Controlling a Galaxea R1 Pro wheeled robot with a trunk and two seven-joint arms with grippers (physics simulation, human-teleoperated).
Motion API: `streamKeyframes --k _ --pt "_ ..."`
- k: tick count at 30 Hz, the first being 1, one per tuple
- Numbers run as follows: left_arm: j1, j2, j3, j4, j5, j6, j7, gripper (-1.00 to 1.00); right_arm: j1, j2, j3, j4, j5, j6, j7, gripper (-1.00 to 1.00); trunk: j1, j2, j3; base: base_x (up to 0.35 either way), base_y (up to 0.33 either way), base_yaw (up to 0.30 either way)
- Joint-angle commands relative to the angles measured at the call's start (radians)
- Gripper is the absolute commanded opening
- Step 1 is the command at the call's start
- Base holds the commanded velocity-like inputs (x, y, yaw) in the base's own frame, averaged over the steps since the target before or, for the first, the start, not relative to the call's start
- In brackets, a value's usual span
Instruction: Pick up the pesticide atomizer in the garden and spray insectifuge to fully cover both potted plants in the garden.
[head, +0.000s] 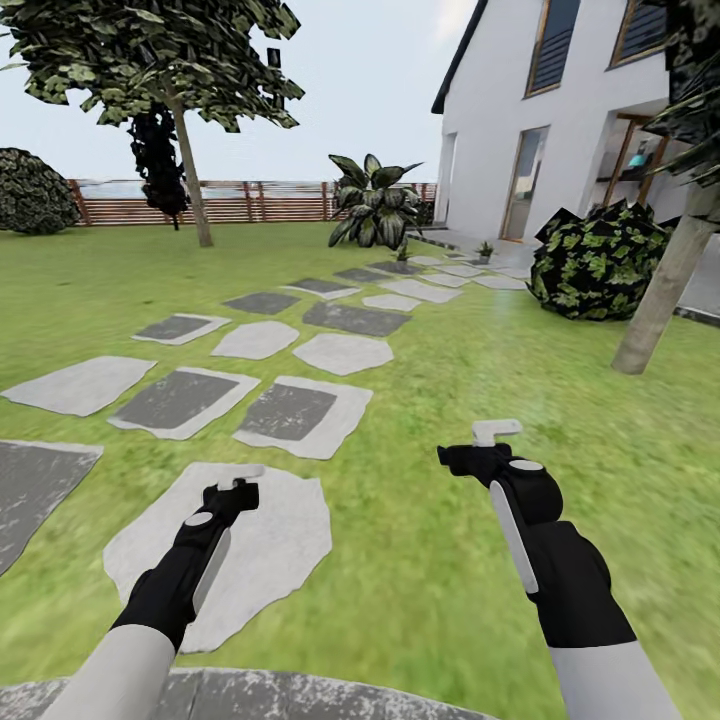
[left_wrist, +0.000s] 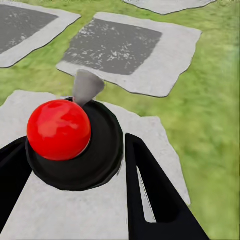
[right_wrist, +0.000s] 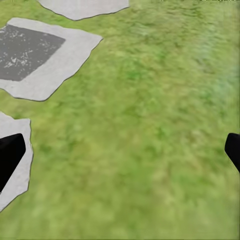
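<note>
My left gripper (head: 232, 490) hangs low over a pale stone slab (head: 270, 540). In the left wrist view its black fingers (left_wrist: 150, 185) are shut on the pesticide atomizer (left_wrist: 75, 150), which shows as a dark round body with a red ball on top and a grey nozzle (left_wrist: 86, 86) pointing away. My right gripper (head: 480, 455) is over the lawn, open and with nothing in it; its fingers (right_wrist: 10, 155) stand far apart. Far ahead by the house, two small potted plants (head: 486, 250) (head: 402, 252) stand on the slab path, too small to see in detail.
A path of stone slabs (head: 345, 352) runs over the lawn toward the white house (head: 520, 120). A big broad-leaved plant (head: 375, 200) stands at its far end. A round bush (head: 598, 262) and a leaning trunk (head: 665, 285) are on the right, a tree (head: 190, 170) and a brown fence (head: 250, 202) behind.
</note>
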Motion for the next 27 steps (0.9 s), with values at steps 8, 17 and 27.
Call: streamKeyframes --k 8,17,27 --pt "0.0 0.0 0.0 -0.002 0.002 0.006 0.003 -1.0 -0.001 0.0 0.0 0.0 -0.002 0.005 -0.006 1.0 0.0 0.0 -0.001 0.347 0.0 -0.005" --pt "0.0 0.0 -0.001 -0.002 0.002 0.006 0.003 -1.0 -0.001 -0.001 -0.001 -0.001 -0.002 0.005 -0.006 1.0 0.0 0.0 -0.001 0.347 0.0 0.0" --pt "0.001 0.0 -0.001 -0.003 0.002 0.02 0.003 -1.0 -0.001 -0.001 0.0 -0.001 -0.002 0.005 -0.006 1.0 0.0 0.0 -0.001 0.347 0.0 0.0"
